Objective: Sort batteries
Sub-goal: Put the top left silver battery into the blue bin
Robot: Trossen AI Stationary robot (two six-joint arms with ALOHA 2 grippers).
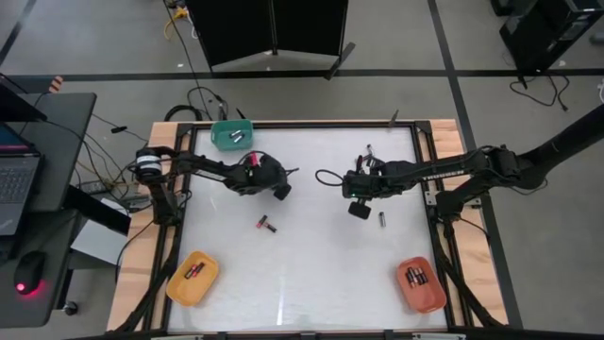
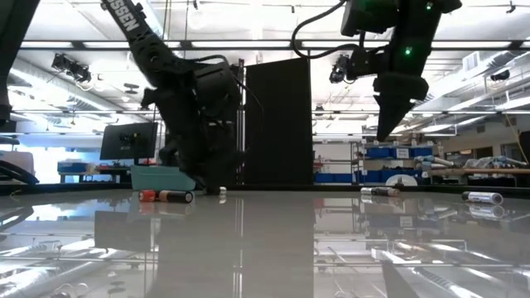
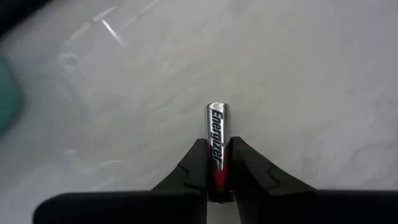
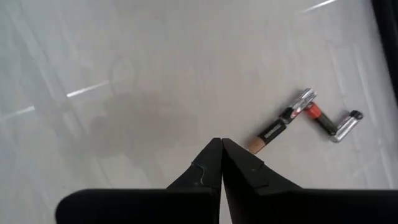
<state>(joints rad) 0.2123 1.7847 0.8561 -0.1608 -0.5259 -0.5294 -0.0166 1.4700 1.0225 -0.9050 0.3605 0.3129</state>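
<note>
the left gripper (image 3: 217, 163) is pinched on a battery (image 3: 217, 146) — silver at the free end, red and black between the fingers, with its brand lettering along the side; seen from above, this gripper (image 1: 253, 166) sits just in front of the green tray (image 1: 232, 133), which lies at the table's (image 1: 311, 274) far edge. the right gripper (image 4: 221, 155) has its fingers pressed together with nothing between them, held above the table well to the right of the green tray and raised clear of the surface in the low view (image 2: 387, 124). loose batteries lie on the white top: a pair (image 1: 266, 224) in front of the green tray towards the table's middle, a single one (image 1: 382, 219) far to the right of it below the right arm, and a small cluster (image 1: 369, 154) near the right gripper — the right wrist camera shows several (image 4: 308, 115) lying touching one another. more batteries rest in the green tray, in the yellow tray (image 1: 192, 278) at the near left corner, and in the orange tray (image 1: 421, 284) at the near right.
</note>
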